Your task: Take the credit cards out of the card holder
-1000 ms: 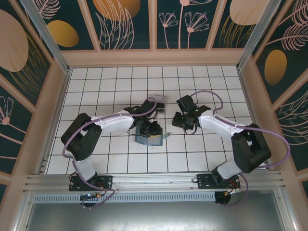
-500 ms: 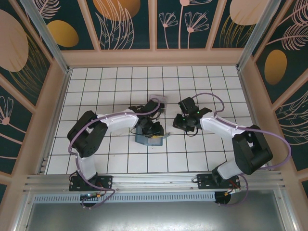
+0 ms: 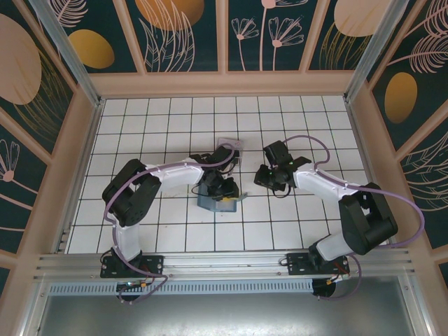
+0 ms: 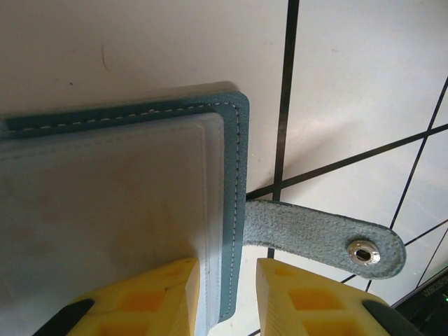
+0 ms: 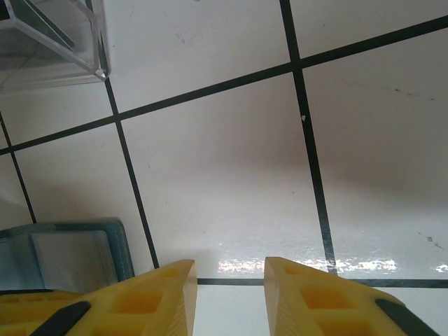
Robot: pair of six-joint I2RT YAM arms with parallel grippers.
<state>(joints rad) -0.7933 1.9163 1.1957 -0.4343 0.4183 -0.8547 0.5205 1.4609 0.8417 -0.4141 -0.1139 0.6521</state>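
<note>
The card holder [image 4: 119,203] lies open on the tiles, teal with pale grey pockets, and its snap strap [image 4: 318,238] sticks out to the right. My left gripper [image 4: 227,273] is open and straddles the holder's right edge, with one finger over the pocket and the other over the floor. From above, the holder [image 3: 213,203] sits under the left gripper [image 3: 224,187]. My right gripper [image 3: 271,175] is open over bare tile [image 5: 229,269], to the right of the holder's corner [image 5: 120,245]. I cannot tell the credit cards apart from the pockets.
A clear plastic tray [image 3: 229,148] stands one tile behind the holder, and its corner [image 5: 77,49] shows at the top left of the right wrist view with a dark flat shape inside. Wooden walls ring the tiled floor [image 3: 315,119].
The left arm's elbow has swung a little to the right while its gripper stays at the holder. The right gripper has drifted slightly right and nearer. Neither gripper's opening has changed.
</note>
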